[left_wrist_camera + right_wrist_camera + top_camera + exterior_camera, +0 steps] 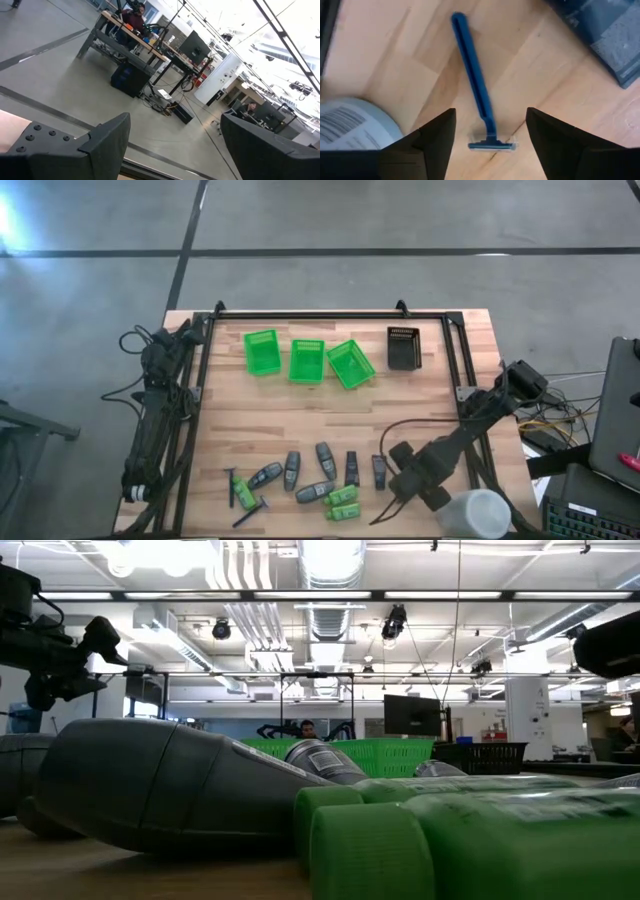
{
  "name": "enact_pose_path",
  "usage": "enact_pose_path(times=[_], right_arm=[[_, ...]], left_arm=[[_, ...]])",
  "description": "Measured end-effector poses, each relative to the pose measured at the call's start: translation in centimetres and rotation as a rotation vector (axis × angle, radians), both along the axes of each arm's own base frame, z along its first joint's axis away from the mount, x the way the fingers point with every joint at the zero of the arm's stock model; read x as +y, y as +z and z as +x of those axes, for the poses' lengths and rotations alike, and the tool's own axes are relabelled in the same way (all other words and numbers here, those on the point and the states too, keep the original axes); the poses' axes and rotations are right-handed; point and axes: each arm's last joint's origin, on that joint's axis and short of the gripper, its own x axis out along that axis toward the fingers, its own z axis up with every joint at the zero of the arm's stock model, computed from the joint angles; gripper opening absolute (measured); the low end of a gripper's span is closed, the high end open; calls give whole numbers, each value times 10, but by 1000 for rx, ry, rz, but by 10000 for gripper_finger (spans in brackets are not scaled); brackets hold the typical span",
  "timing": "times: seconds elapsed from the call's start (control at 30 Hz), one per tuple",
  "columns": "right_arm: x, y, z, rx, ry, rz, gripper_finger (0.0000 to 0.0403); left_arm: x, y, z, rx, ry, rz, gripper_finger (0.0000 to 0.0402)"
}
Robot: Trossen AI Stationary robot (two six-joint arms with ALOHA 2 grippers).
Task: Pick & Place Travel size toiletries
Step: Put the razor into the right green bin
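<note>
A: Starting at the left edge of the pale wooden slatted table point(300, 430), what do we have?

B: We see the left gripper point(172, 150) folded back beyond that edge. Its two dark fingers point(107, 145) stand wide apart, holding nothing, and its own camera looks out over the grey floor.

A: And on the table?

B: Along the table's near edge lie the travel toiletries. Nearest the left corner are two thin dark blue razor sticks point(250, 510) with a green bottle between them, then a loose cluster of dark grey oblong tubes point(292, 470), with two bright green little bottles point(343, 502) just in front of the tubes. From table height we see one tube and the bottles filling the foreground.

A: Farther back?

B: Three bright green mesh baskets point(306, 360) stand in a row near the table's far edge, and a black mesh basket point(404, 347) sits to their right.

A: The other arm?

B: The right gripper point(490, 132) hovers at the table's near right corner, its fingers spread and gripping nothing, over a blue plastic disposable razor point(477, 92) lying flat on the wood. A big white cylinder point(478, 515) stands just beside it.
</note>
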Motion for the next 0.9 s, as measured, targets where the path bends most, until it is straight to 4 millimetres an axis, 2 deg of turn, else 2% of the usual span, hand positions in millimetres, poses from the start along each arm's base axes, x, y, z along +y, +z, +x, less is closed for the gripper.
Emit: enact_pose_path(times=[0.17, 0.3, 0.53, 0.9], right_arm=[[2, -1, 2, -18, -53, 24, 225], [5, -11, 3, -38, -88, 44, 231], [1, -29, 0, -17, -120, -78, 237], [4, -29, 4, -18, -222, -91, 200]], left_arm=[[0, 0, 0, 0, 0, 0, 316], [0, 0, 0, 0, 0, 0, 316], [0, 0, 0, 0, -1, 0, 316], [0, 0, 0, 0, -1, -1, 316]])
